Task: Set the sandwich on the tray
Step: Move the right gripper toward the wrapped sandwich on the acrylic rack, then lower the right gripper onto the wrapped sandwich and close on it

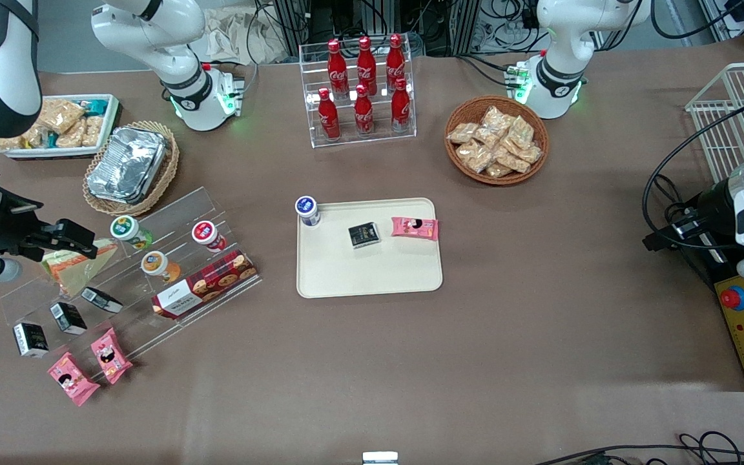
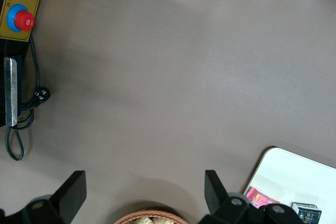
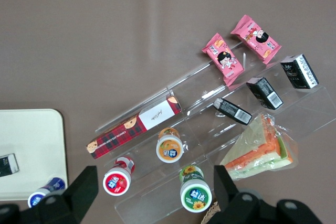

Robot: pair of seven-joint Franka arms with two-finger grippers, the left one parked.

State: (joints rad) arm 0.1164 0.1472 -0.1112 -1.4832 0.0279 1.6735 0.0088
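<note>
The sandwich (image 1: pixel 80 266) (image 3: pixel 261 150), a clear-wrapped wedge with orange and green filling, lies on the upper step of a clear acrylic shelf (image 1: pixel 172 216) at the working arm's end of the table. My gripper (image 1: pixel 80 240) (image 3: pixel 155 184) hovers above that shelf, high over the sandwich's edge, open, with nothing held between its fingers (image 3: pixel 83 188). The cream tray (image 1: pixel 372 274) (image 3: pixel 31 140) (image 2: pixel 294 174) lies flat at the table's middle, well apart from the sandwich.
The shelf also carries a green-lidded tub (image 1: pixel 125 228), an orange one (image 1: pixel 154 263), a red one (image 1: pixel 205 232), a biscuit box (image 1: pixel 207 284), black packets (image 1: pixel 67 318) and pink packets (image 1: pixel 110 355). A blue-lidded tub (image 1: pixel 307 208), black packet (image 1: pixel 364 235) and pink packet (image 1: pixel 414 227) sit on the tray. A foil container (image 1: pixel 128 163) stands farther from the front camera.
</note>
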